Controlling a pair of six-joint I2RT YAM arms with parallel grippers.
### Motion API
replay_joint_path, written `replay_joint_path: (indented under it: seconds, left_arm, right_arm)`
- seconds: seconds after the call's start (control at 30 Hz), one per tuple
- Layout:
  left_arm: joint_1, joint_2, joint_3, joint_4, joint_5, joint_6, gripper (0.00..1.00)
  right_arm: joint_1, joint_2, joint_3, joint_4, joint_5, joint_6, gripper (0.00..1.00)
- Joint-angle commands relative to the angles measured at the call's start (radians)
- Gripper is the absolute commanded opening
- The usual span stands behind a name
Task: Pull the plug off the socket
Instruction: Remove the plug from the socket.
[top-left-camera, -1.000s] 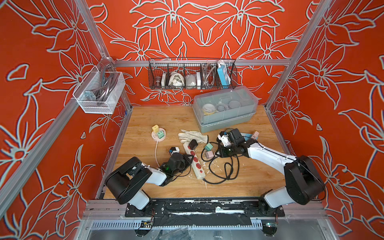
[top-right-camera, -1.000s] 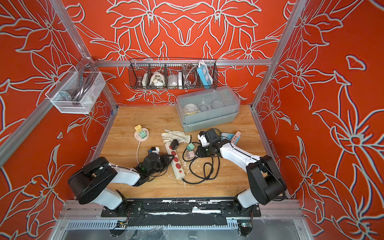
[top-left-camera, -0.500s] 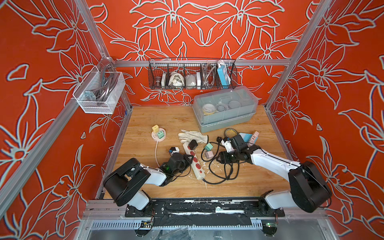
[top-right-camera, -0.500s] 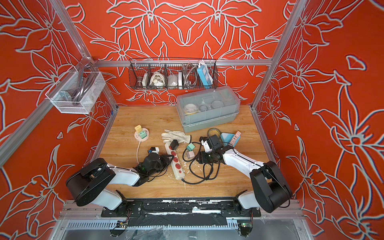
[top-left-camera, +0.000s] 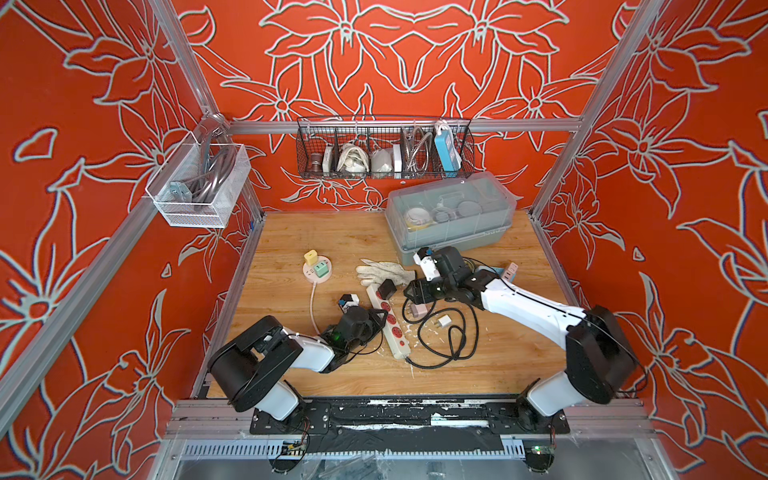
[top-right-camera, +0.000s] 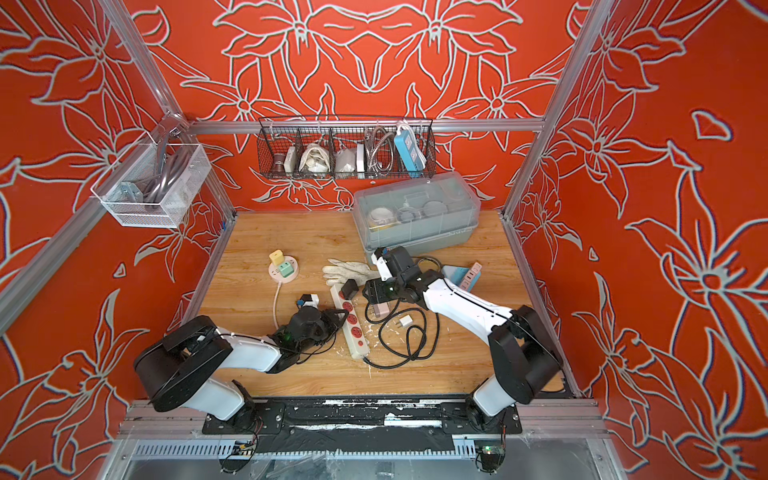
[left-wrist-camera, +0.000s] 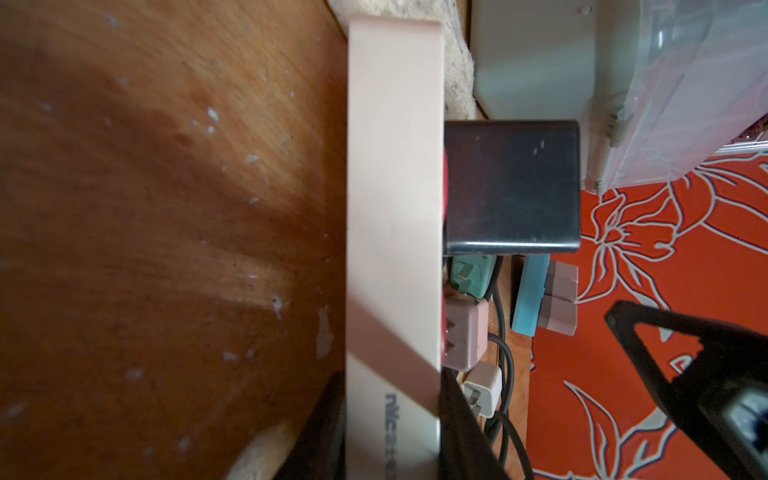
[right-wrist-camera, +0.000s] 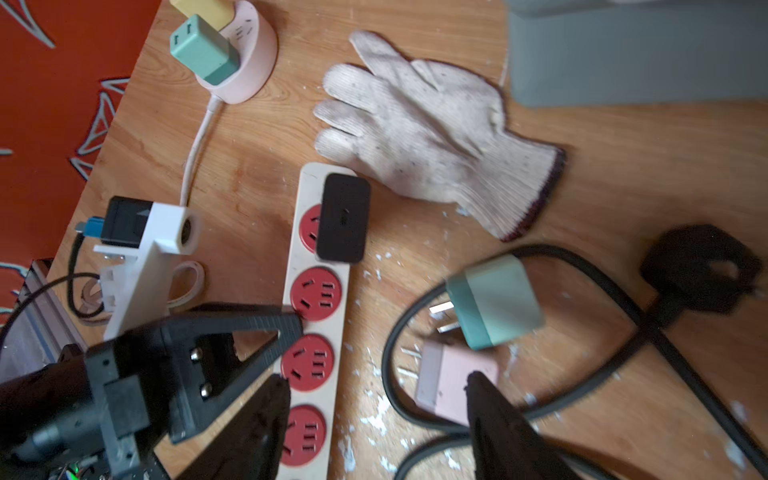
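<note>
Since a second ago, the right arm has swung in from the cable tangle toward the strip. The right gripper (right-wrist-camera: 376, 376) has gone from closed to jaws apart, with nothing between them. The left arm has not shifted.

The black plug (right-wrist-camera: 343, 218) is seated in the end socket of the white power strip (right-wrist-camera: 316, 293), at the end nearest the work glove (right-wrist-camera: 424, 133). The right wrist view shows it from above, with empty red sockets running down the strip. The left wrist view shows it side-on, standing proud of the strip face. Only that view shows dark lettering on the strip's side, too soft to read surely.

The left gripper (left-wrist-camera: 390, 399) is clamped across the strip, further along from the plug and not touching it. The right gripper hangs beside the strip, near the plug but apart from it.

Two things lie loose on the worktop (right-wrist-camera: 623, 187) by the right gripper. One is a teal plug (right-wrist-camera: 494, 307), prongs bare and blurred. The other is a pink plug (right-wrist-camera: 453, 382) just beside one finger. In both top views the strip lies between the two arms.
</note>
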Motion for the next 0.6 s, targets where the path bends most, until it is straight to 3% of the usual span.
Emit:
replay_joint_path:
  seconds: [0.0, 0.23, 0.57]
  left_arm:
    - [-0.016, 0.098, -0.073, -0.408, -0.027, 0.047, 0.0]
    - [-0.018, 0.104, -0.076, -0.394, -0.023, 0.05, 0.0]
    - [-0.019, 0.108, -0.078, -0.394, -0.018, 0.062, 0.0]
  right_arm:
    - [0.016, 0.063, 0.04, 0.05, -0.018, -0.028, 0.72]
    - [0.044, 0.206, 0.139, 0.096, -0.002, -0.028, 0.73]
    - [0.071, 0.325, 0.196, 0.162, 0.008, 0.003, 0.62]
